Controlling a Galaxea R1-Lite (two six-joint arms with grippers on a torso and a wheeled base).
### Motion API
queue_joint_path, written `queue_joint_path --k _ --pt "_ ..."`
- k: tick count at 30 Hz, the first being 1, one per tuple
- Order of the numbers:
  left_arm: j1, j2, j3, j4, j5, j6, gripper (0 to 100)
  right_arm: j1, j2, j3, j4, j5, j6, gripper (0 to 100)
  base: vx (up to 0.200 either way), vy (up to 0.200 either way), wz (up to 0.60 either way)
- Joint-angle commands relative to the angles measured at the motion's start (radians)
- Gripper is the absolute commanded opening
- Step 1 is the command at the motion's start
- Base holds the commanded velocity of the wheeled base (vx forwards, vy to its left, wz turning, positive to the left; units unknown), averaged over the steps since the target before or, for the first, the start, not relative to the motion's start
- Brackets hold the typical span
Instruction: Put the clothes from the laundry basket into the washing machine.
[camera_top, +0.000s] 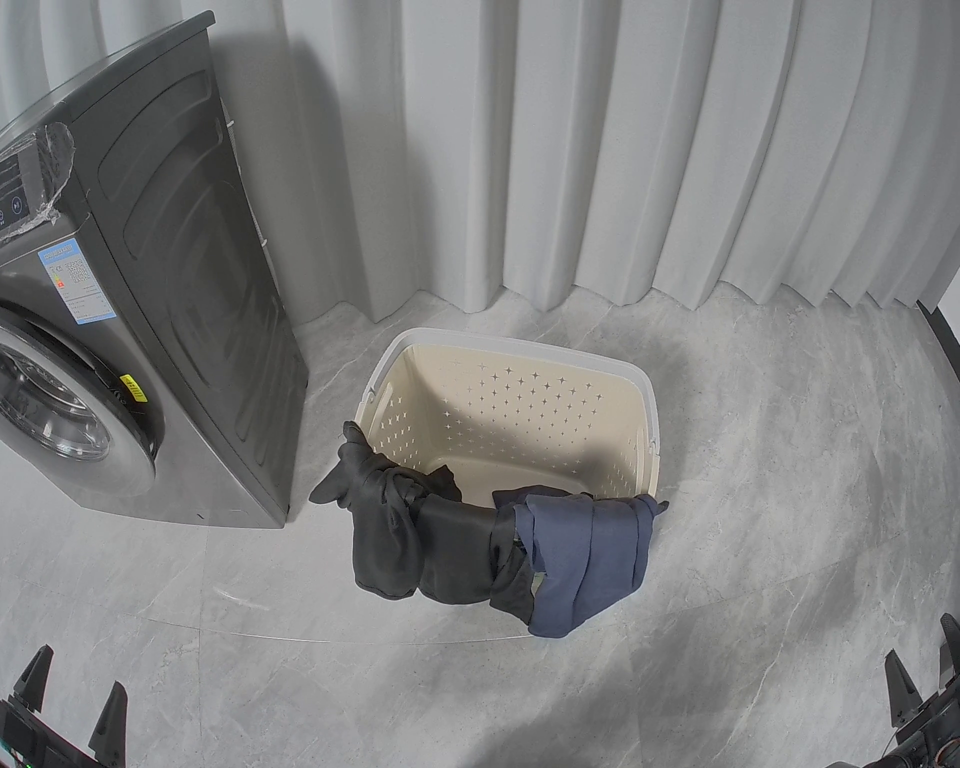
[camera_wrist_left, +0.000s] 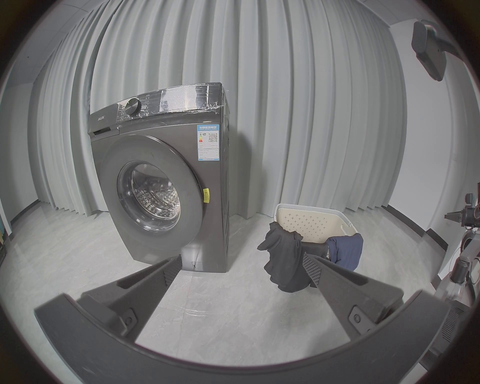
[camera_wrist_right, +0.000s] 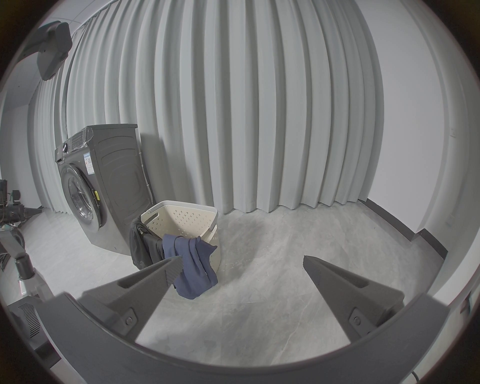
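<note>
Left gripper (camera_wrist_left: 241, 260) and right gripper (camera_wrist_right: 242, 260): jaws wide, empty, well apart from the basket (camera_top: 520, 346).
Black garment (camera_top: 420, 545) and blue garment (camera_top: 585, 560) drape its near rim, beside the washer (camera_top: 180, 300); tugging one may drag the other onto the floor or tip the basket.

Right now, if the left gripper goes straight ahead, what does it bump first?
Probably the washing machine, near its front corner beside the basket. The left gripper might just slip past to the curtain; depth is unclear.
</note>
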Motion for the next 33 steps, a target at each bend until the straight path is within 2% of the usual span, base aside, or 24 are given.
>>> queue_joint_path --k 1,10,16,25,33 --pt "0.000 -0.012 0.016 0.000 0.000 -0.001 100 0.000 -0.018 0.018 0.000 -0.001 0.000 100 0.200 0.000 0.00" --pt "0.000 -0.012 0.016 -0.002 0.000 -0.001 100 0.000 -0.018 0.018 0.000 -0.001 0.000 100 0.000 0.000 0.00" --pt "0.000 -0.012 0.016 0.000 0.000 -0.001 100 0.000 -0.018 0.018 0.000 -0.001 0.000 100 0.200 0.000 0.00" --pt "0.000 -0.012 0.016 0.000 0.000 -0.001 100 0.000 -0.018 0.018 0.000 -0.001 0.000 100 0.000 0.000 0.00" --pt "0.000 -0.012 0.016 0.000 0.000 -0.003 100 0.000 -0.018 0.018 0.000 -0.001 0.000 100 0.200 0.000 0.00"
